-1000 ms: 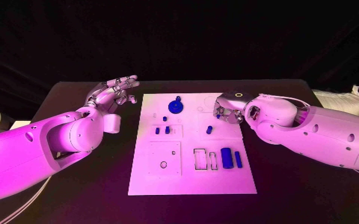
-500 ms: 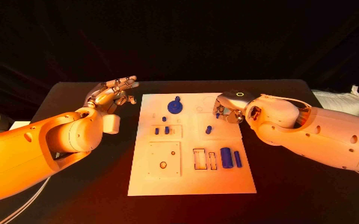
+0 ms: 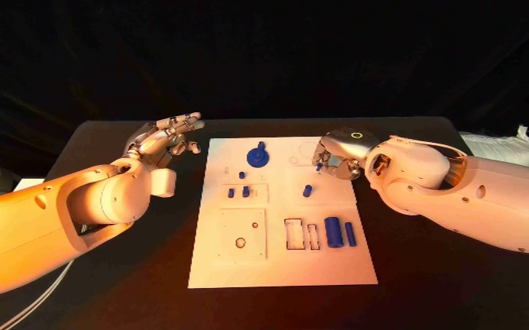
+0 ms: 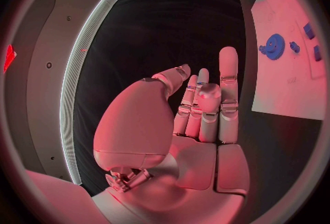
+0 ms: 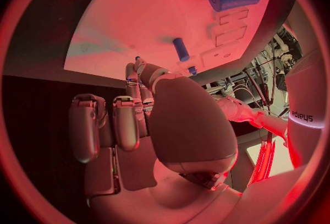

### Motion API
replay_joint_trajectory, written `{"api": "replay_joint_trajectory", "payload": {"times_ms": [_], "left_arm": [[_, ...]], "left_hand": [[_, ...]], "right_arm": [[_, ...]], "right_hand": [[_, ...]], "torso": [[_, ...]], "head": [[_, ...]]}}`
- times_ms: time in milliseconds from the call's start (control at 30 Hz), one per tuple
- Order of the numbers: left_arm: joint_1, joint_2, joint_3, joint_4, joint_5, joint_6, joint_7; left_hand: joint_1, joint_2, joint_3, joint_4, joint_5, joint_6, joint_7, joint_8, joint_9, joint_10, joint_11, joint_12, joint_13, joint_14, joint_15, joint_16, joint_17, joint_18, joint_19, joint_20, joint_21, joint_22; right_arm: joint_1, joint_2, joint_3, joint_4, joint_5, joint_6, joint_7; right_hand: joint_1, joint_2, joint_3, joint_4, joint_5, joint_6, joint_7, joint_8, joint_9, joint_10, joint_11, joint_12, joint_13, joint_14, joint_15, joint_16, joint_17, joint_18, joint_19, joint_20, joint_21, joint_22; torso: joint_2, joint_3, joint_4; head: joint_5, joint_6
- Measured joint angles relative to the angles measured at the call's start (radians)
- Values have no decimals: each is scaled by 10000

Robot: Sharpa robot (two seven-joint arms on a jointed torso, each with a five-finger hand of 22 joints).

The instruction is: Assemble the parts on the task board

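Right hand over the white rectangular task board, fingers pinching a small blue peg, left hand raised beside the board, fingers apart, holding nothing

two bulky, smooth-shelled white arms end in silver, segmented hands. the left hand has a rounded pale shell at its thumb base, with small screws below it. the right hand sits under a dark wrist cap bearing a lit ring; its forearm carries dark round fasteners.
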Motion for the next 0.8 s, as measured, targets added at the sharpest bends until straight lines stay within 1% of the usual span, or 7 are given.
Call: {"api": "replay_joint_trajectory", "payload": {"times_ms": [33, 200, 333, 467, 600, 667, 800], "left_arm": [[0, 0, 0, -1, 0, 0, -6], [0, 17, -1, -6, 1, 0, -34], [0, 24, -1, -6, 1, 2, -47], [0, 28, -2, -1, 1, 2, -55], [0, 44, -2, 3, 2, 5, -60], [0, 52, -3, 10, 2, 6, -63], [0, 57, -3, 41, 2, 8, -68]], "left_hand": [[0, 0, 16, -16, 0, 0, 0, 0, 0, -31, 31, 0, 0, 0, 0, 0, -15, 0, 0, 0, 0, 0], [0, 0, 16, -16, 0, -20, 19, 0, 0, -32, 32, 0, 0, -40, 33, 0, -33, 0, -20, 20, 0, 1], [0, 0, 16, -15, 0, -36, 36, 0, 0, -33, 32, 0, 1, -72, 0, 0, -38, 0, -36, 36, 0, 1], [0, 0, 16, -15, 0, -36, 36, 0, 0, -33, 32, 0, 1, -72, 0, 0, -38, -1, -36, 36, -42, -9], [0, 0, 16, -15, 0, -36, 35, 0, 0, -32, 32, 0, 1, -71, 0, 0, -38, 0, -36, 36, -41, -8], [0, 0, 16, -15, 0, -36, 35, 0, 0, -33, 32, 0, 1, -71, 0, 0, -38, 0, -36, 36, -41, -9], [0, 0, 16, -15, 0, -36, 35, 0, 0, -32, 32, 0, 1, -71, 1, 0, -38, 0, -36, 36, -41, -8]], "right_arm": [[10, -14, 10, 157, 18, -48, 1], [34, 46, 24, 741, 85, -253, 35], [35, 212, 28, 982, 111, -360, 61], [-10, 482, 31, 1171, 119, -434, 102], [-197, 814, 25, 1262, 112, -460, 158], [-338, 966, 6, 1254, 103, -460, 191], [-619, 1223, -17, 1148, 92, -452, 250]], "right_hand": [[0, 0, 0, 0, 0, 0, 0, 0, 0, 0, 0, 0, 0, 0, 0, 0, 0, 0, 0, 0, 0, 0], [0, 0, -1, 0, -1, -1, 1, 1, 0, 1, 1, 0, 0, 0, 0, 0, 0, -1, 0, 0, 47, -1], [0, 0, -1, 0, -1, -1, 1, 1, 0, 2, 2, 0, 0, 0, 1, 0, -1, 0, 0, 0, 47, -1], [0, 0, -2, 0, -2, -3, 3, 0, 2, 2, 3, 0, 0, 0, 0, 0, -1, 0, 0, 0, 47, 0], [-38, -38, -2, 0, -3, -4, 4, -2, 41, 4, 5, 0, -11, 0, 0, -1, -1, 0, 0, 0, 47, 7], [-38, -38, -2, 0, -3, -5, 5, -9, 41, 5, 5, 0, -10, 0, 1, -1, -2, 0, 0, 0, 47, 7], [-37, -39, -2, 0, -4, -10, 10, -12, 36, 5, 6, 0, -10, 0, 1, -1, -2, 0, 0, 0, 47, 6]], "torso": [[0, 0, 0], [-1, -2, 10], [-1, -5, 21], [-1, -14, 18], [-1, -20, 16], [-1, -21, 16], [4, -21, 14]], "head": [[9, -5], [53, -35], [116, -61], [259, -102], [428, -122], [505, -159], [714, -250]]}}
